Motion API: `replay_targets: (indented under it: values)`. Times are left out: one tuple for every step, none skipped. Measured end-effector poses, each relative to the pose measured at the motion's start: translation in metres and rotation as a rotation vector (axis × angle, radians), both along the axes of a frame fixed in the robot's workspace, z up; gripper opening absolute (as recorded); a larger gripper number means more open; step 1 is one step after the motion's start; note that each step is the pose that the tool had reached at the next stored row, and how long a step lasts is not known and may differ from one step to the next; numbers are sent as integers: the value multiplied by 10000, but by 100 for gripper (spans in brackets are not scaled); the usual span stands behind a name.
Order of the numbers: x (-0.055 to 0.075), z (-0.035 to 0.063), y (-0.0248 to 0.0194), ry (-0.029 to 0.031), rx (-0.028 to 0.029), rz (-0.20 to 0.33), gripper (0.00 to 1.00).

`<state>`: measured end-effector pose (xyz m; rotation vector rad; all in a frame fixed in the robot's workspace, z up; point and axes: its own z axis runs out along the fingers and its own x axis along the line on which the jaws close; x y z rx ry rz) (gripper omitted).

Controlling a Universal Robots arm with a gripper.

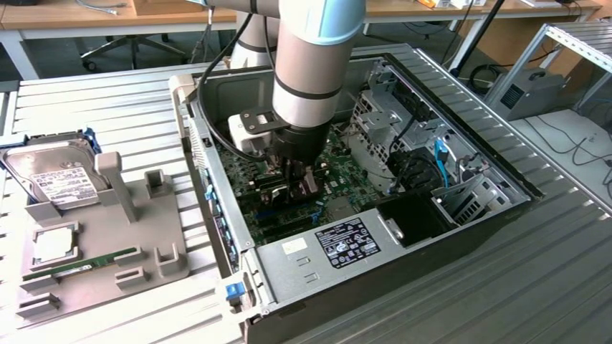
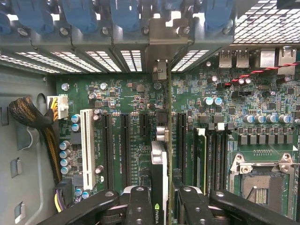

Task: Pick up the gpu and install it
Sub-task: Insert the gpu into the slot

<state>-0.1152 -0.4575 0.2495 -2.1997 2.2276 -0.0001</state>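
Observation:
The gpu (image 2: 159,161) is seen edge-on in the wrist view: a thin upright card with a black face. Its silver end bracket (image 2: 159,70) reaches toward the case's rear slot openings. It stands over the black expansion slots (image 2: 125,140) of the green motherboard (image 2: 126,93). My gripper (image 2: 161,202) is shut on the card, with one black finger (image 2: 139,206) on each side. In the exterior view my gripper (image 1: 292,172) is down inside the open computer case (image 1: 287,287), and the gpu (image 1: 306,188) sits low over the motherboard.
A grey holder (image 1: 143,236) on the exterior view's left carries a hard drive (image 1: 59,179), a RAM stick (image 1: 82,264) and a square chip (image 1: 54,244). Inside the case are the power supply (image 1: 330,247), a drive cage (image 1: 392,122), a white slot (image 2: 86,145) and a cable bundle (image 2: 33,117).

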Motion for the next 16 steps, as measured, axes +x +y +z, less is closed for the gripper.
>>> replay_targets:
  values:
    - [0, 0, 0, 0, 0, 0, 27]
    - [0, 0, 0, -1, 0, 0, 27]
    - [-1, 0, 0, 2, 0, -1, 27]
    - [-1, 0, 0, 2, -1, -2, 28]
    - [-1, 0, 0, 0, 0, -2, 28]
    - [-1, 0, 0, 0, 0, -1, 34]
    - [0, 0, 0, 0, 0, 0, 34]
    - [0, 1, 0, 0, 0, 0, 34]
    - [0, 6, 0, 2, -3, 0, 34]
    - [0, 15, 0, 2, -4, 0, 34]
    - [0, 30, 0, 0, -1, 0, 34]
    - [0, 50, 1, 0, -1, 0, 34]
    - [1, 73, 2, 0, -1, 1, 34]
    - [0, 100, 3, 0, -4, 1, 34]
    - [0, 142, 5, 0, -6, 0, 34]
    - [0, 175, 5, 0, -7, 0, 34]
